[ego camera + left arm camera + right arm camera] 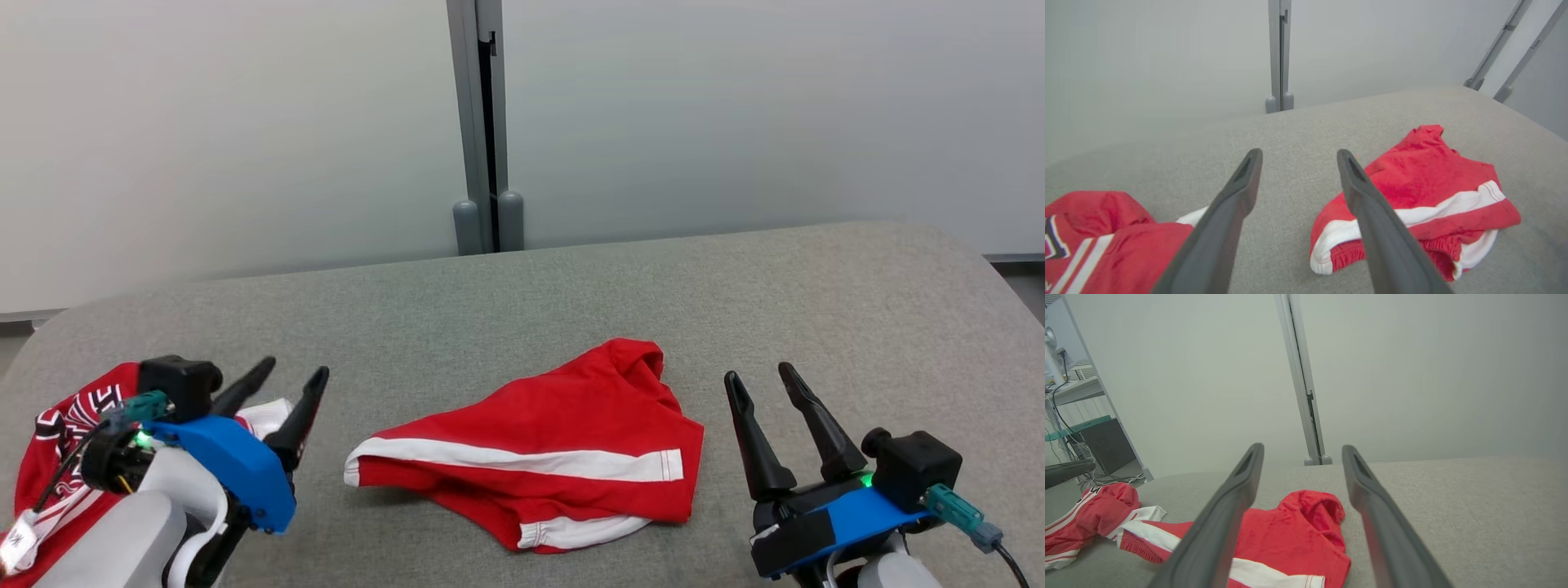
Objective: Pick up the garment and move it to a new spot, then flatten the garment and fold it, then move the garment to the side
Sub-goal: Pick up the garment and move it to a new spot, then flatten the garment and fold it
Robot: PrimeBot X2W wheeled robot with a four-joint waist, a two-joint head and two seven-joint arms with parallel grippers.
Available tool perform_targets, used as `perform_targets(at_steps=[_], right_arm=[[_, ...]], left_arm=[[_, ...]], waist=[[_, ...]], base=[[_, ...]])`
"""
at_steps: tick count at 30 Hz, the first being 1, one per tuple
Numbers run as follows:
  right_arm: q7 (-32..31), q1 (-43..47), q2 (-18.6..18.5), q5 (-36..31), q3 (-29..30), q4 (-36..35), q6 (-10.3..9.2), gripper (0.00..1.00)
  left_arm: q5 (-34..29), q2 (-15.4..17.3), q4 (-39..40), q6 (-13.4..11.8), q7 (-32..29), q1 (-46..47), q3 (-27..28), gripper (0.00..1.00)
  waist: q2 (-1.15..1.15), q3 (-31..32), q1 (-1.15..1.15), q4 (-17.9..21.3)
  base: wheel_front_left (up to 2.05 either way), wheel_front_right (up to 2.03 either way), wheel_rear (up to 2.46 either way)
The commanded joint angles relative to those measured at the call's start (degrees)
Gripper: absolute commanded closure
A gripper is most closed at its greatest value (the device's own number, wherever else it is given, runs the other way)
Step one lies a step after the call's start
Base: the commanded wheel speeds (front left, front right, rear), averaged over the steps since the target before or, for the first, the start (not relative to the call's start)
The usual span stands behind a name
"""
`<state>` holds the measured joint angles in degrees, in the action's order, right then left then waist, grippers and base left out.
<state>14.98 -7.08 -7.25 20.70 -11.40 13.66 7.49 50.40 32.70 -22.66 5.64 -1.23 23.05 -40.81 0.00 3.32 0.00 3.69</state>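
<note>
grey padded surface (816,294), red shorts (555,457) with white stripes crumpled before the grey wall post (482,122), long axis left to right, white-edged end pointing left, red lettered garment (57,441) bunched well left of the post, under left gripper (295,367), fingers wide, right gripper (758,371) right of the post, fingers wide, holding nothing

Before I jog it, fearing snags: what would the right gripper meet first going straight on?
Maybe the shorts: right gripper points across them, toward the post; depth unclear.

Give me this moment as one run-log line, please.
left gripper: open, empty, above red lettered fabric garment | right gripper: open, empty | red fabric shorts with white stripes: crumpled, untouched, mid grey cloth-covered table
</note>
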Motion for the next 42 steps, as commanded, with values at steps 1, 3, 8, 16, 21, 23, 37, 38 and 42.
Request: perform_targets(at_steps=[1, 3, 8, 16, 21, 23, 37, 38, 42], right_arm=[[0.3, 0.4, -0.5, -0.4, -0.1, -0.2, 0.01, 0.00], [0.3, 0.5, -0.8, -0.9, 0.0, -0.3, 0.01, 0.00], [0.3, 1.2, -0.4, -1.5, 0.8, -0.9, 0.01, 0.00], [0.3, 2.9, -0.3, -2.2, 2.9, -0.7, 0.01, 0.00], [0.3, 4.4, 0.1, -1.9, 3.7, 0.4, 0.01, 0.00], [0.3, 4.4, 0.1, -2.0, 3.7, 0.8, 0.01, 0.00], [0.3, 1.3, -0.5, -0.2, 1.3, 7.7, 0.01, 0.00], [0.2, 0.7, -0.7, 0.3, 0.2, 9.4, 0.01, 0.00], [-3.4, -3.5, -1.2, 2.7, -3.2, 15.9, 0.01, 0.00]], left_arm=[[-1.2, 0.4, 1.5, -1.6, 2.4, -0.3, 0.9, 0.00], [-1.7, 0.4, 2.8, -4.9, 6.2, -2.4, 2.5, 0.00], [-3.7, -0.6, 5.9, -12.7, 15.0, -8.1, 6.9, 0.00], [-15.1, -7.1, 15.9, -19.3, 16.4, -19.2, 21.1, 0.00], [-23.4, -13.6, 19.2, -16.5, 16.4, -27.3, 26.9, 0.00], [-25.4, -15.8, 18.8, -14.6, 16.4, -28.7, 28.3, 0.00], [-32.3, -22.3, 13.7, -5.0, 16.4, -27.3, 34.5, 0.00], [-32.6, -22.4, 12.9, -4.4, 16.4, -27.1, 34.3, 0.00], [-31.3, -22.3, 7.8, -1.6, 14.1, -25.3, 32.2, 0.00]], waist=[[0.00, 0.3, 0.00, -0.3], [0.00, 1.0, 0.00, -0.5], [0.00, 1.7, 0.00, -0.3], [0.00, 0.7, 0.00, -0.1], [0.00, -0.2, 0.00, -0.5], [0.00, -0.5, 0.00, -0.7], [0.00, -0.8, 0.00, -1.4], [0.00, -0.9, 0.00, -1.4], [0.00, -1.3, 0.00, -1.8]], base=[[0.00, 0.00, 0.00], [0.00, 0.00, 0.00], [0.00, 0.00, 0.00], [0.00, 0.00, 0.00], [0.00, 0.00, 0.00], [0.00, 0.00, 0.00], [0.00, 0.00, 0.00], [0.00, 0.00, 0.00], [0.00, 0.00, 0.00]])
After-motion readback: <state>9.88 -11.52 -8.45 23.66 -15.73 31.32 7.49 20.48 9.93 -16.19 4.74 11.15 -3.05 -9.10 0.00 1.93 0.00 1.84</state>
